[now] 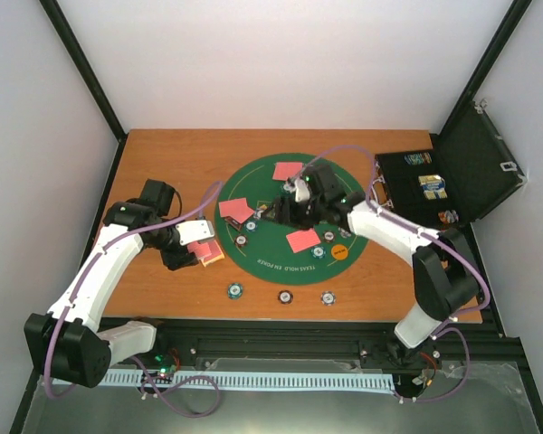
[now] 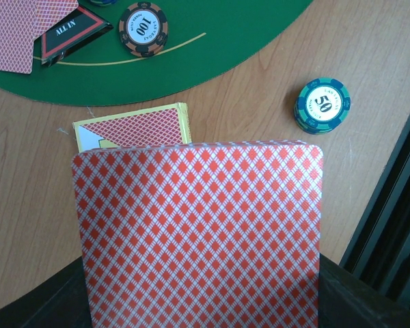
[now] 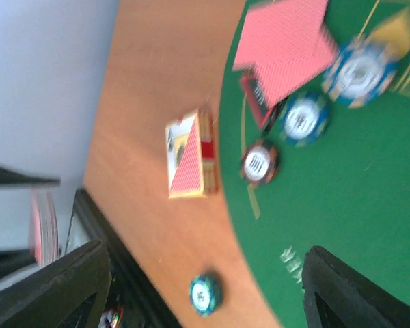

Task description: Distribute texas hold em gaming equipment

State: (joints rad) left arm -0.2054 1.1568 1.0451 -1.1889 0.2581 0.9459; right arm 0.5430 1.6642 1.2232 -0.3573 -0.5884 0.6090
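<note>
My left gripper [image 1: 188, 242] is shut on a stack of pink-red-backed playing cards [image 2: 198, 232] that fills the lower middle of the left wrist view and hides its fingers. It hovers beside the yellow card box [image 2: 133, 128] at the mat's left edge. My right gripper [image 1: 273, 215] hangs over the left part of the green mat [image 1: 290, 194], open with nothing between its fingers [image 3: 355, 294]. Under it lie face-down cards [image 3: 287, 48], a black triangular "ALL IN" marker [image 2: 72, 31] and striped chips [image 3: 260, 162]. More card pairs [image 1: 303, 240] and an orange button [image 1: 340, 250] lie on the mat.
Three chips [image 1: 284, 296] sit in a row on the wood near the mat's front edge; the left one is a "50" chip [image 2: 322, 104]. The open black case [image 1: 452, 176] stands at the back right. A black rail [image 1: 344, 344] runs along the near edge.
</note>
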